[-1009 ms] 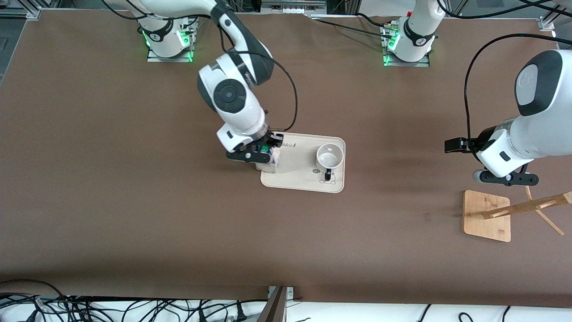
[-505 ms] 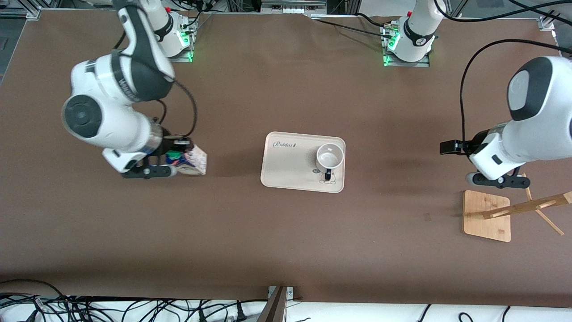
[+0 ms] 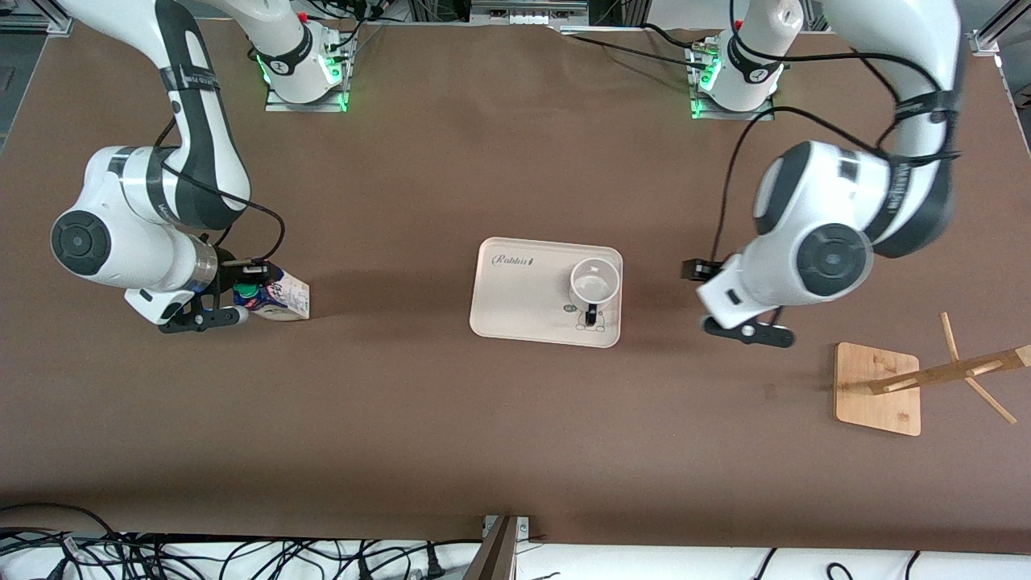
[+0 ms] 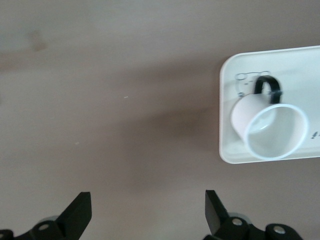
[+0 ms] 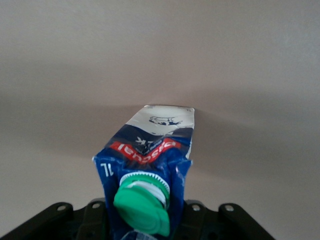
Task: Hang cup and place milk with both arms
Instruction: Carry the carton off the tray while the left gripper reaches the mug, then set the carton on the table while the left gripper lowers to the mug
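The milk (image 3: 278, 296), a blue and white carton with a green cap (image 5: 142, 210), is low over the bare table toward the right arm's end, tilted, with my right gripper (image 3: 240, 303) shut on its top. Whether its base touches the table I cannot tell. The cup (image 3: 594, 283), white with a black handle, stands upright on the cream tray (image 3: 515, 310) at the table's middle; the left wrist view also shows the cup (image 4: 270, 131) and the tray (image 4: 231, 95). My left gripper (image 3: 749, 330) hangs open and empty over the table between the tray and the wooden rack, fingertips (image 4: 80, 212) wide apart.
A wooden cup rack with a square base (image 3: 876, 388) and slanted pegs (image 3: 962, 370) stands toward the left arm's end of the table. Cables (image 3: 242, 556) lie along the table edge nearest the front camera.
The right arm carried the milk off the tray to the right arm's end of the table. The left arm swung from over the rack toward the tray, gripper still open.
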You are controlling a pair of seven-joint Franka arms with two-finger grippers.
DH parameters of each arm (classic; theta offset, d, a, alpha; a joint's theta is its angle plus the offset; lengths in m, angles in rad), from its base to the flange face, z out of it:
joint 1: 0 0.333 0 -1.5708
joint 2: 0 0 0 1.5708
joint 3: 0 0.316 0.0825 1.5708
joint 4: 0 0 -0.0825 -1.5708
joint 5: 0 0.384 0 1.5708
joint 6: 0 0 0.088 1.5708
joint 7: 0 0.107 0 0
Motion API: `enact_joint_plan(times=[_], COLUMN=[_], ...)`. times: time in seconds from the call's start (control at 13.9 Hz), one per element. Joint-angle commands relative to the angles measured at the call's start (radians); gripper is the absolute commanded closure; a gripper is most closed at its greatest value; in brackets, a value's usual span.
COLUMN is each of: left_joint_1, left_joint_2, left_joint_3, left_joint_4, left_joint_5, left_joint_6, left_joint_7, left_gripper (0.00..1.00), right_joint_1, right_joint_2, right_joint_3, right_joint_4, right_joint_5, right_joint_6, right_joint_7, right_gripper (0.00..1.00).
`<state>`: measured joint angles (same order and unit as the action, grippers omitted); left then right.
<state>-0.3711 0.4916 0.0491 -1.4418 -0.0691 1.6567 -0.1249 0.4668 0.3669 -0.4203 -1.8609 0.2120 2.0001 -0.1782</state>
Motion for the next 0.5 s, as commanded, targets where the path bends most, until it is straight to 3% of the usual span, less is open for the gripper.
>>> enact_joint_plan(times=[0.0,0.07,0.14,0.43], left_joint_1=[-0.061,-0.078,-0.107,-0.196], left_joint_2=[0.053,0.070,0.082,0.146], left_joint_3=[0.011,0.011,0.011,0.012], left_joint_4=[0.017,0.015,0.015,0.018], left_joint_5=[-0.064,-0.077,-0.080,-0.110], left_joint_6=[0.063,0.095,0.112,0.170], left_joint_7=[-0.022,-0.025,-0.027,-0.131], left_gripper=[0.00,0.00,0.00,0.00], right_joint_1=[0.013,0.012,0.012,0.012], right_joint_2=[-0.043,-0.042,-0.042,-0.077], right_joint_3=[-0.003,-0.003,-0.003,-0.003], right_joint_4=[-0.069,-0.066,-0.061,0.044], right_joint_5=[0.026,0.032,0.033,0.030], right_joint_6=[0.046,0.046,0.045,-0.055], right_joint_7=[-0.021,-0.021,-0.021,-0.007], right_gripper=[0.50,0.21,0.00,0.00])
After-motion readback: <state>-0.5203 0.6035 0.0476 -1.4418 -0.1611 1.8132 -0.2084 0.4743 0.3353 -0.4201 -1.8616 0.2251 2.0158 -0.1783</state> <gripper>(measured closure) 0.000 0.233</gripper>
